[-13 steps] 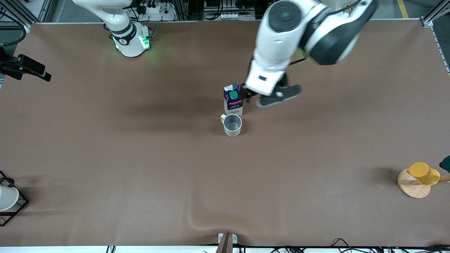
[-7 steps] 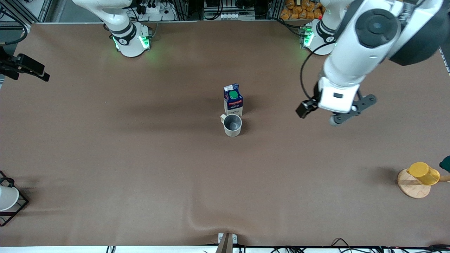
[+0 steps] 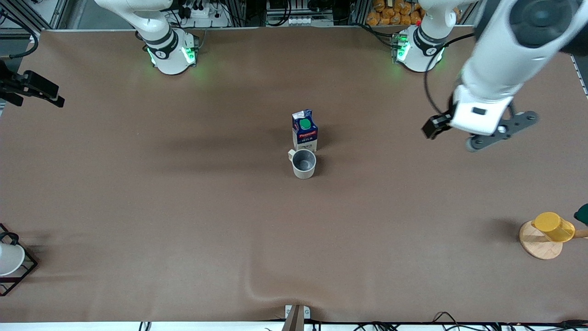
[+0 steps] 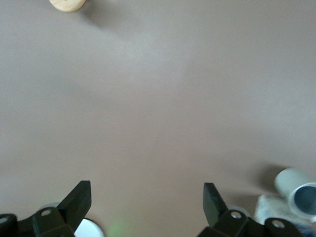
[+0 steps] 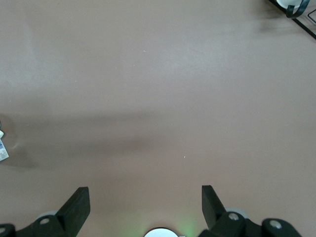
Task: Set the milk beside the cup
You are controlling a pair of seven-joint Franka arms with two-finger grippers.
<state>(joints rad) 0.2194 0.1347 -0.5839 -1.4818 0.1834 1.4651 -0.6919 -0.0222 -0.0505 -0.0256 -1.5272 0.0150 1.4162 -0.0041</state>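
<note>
The milk (image 3: 304, 130), a dark blue carton with a green cap, stands upright at the table's middle. The cup (image 3: 303, 163), a beige-grey mug, stands just nearer the front camera, almost touching the carton. My left gripper (image 3: 480, 128) hangs in the air over bare table toward the left arm's end, well away from both. In the left wrist view the gripper (image 4: 145, 197) is open and empty, and the cup (image 4: 297, 189) and the milk's pale side (image 4: 269, 213) show at the edge. My right gripper (image 5: 145, 202) is open and empty over bare table, and its arm waits.
A yellow cup (image 3: 552, 226) lies on a wooden disc (image 3: 537, 246) near the front at the left arm's end. A white cup in a black wire rack (image 3: 11, 264) sits at the right arm's end. The brown cloth has a wrinkle (image 3: 257, 289) near the front edge.
My left gripper has drawn away from the milk and swung toward the left arm's end of the table. The milk and the cup have not moved.
</note>
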